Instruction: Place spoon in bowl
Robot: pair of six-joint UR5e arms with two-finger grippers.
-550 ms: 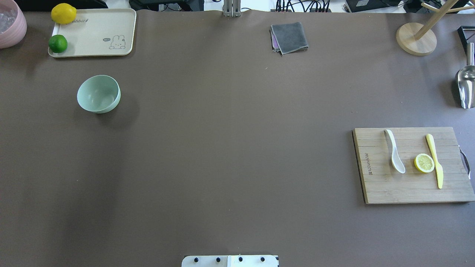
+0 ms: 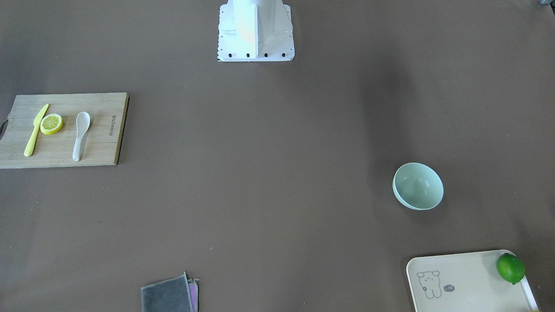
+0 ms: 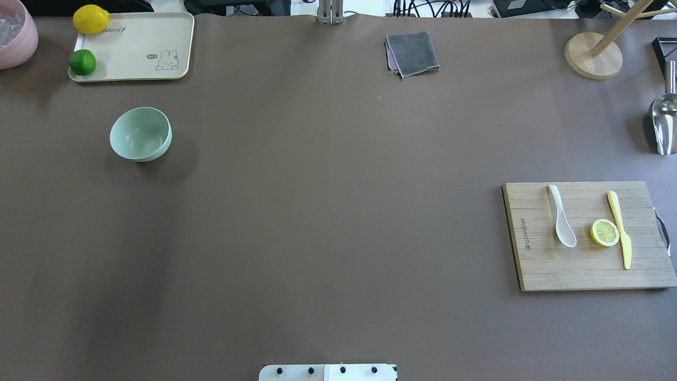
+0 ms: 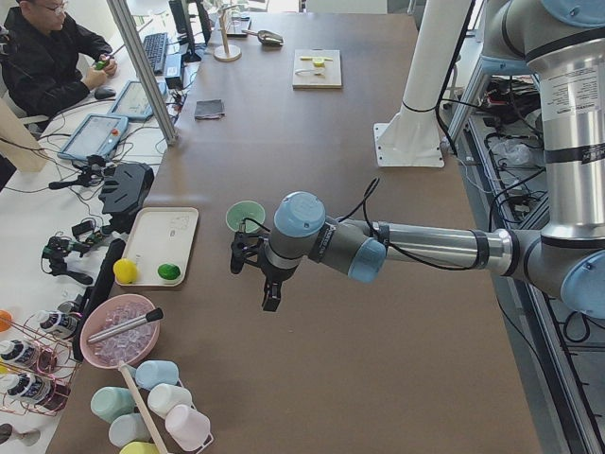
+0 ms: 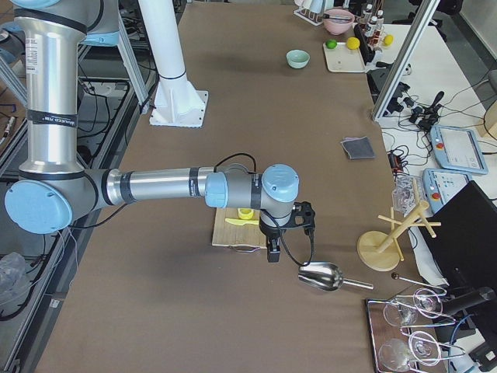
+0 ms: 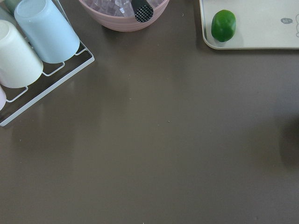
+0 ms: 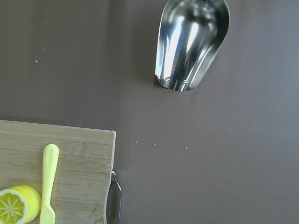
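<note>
White glossy soup spoon lies on the bamboo cutting board near the lemon slice, well apart from the pale mint-green round bowl. That slick curved handle could squirt out of a pinch, imo. Only the side views show the left gripper and right gripper, and I can't tell if the fingers are apart.

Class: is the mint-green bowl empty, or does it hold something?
Empty. The bowl shows only its bare inside; the spoon lies on the cutting board.
</note>
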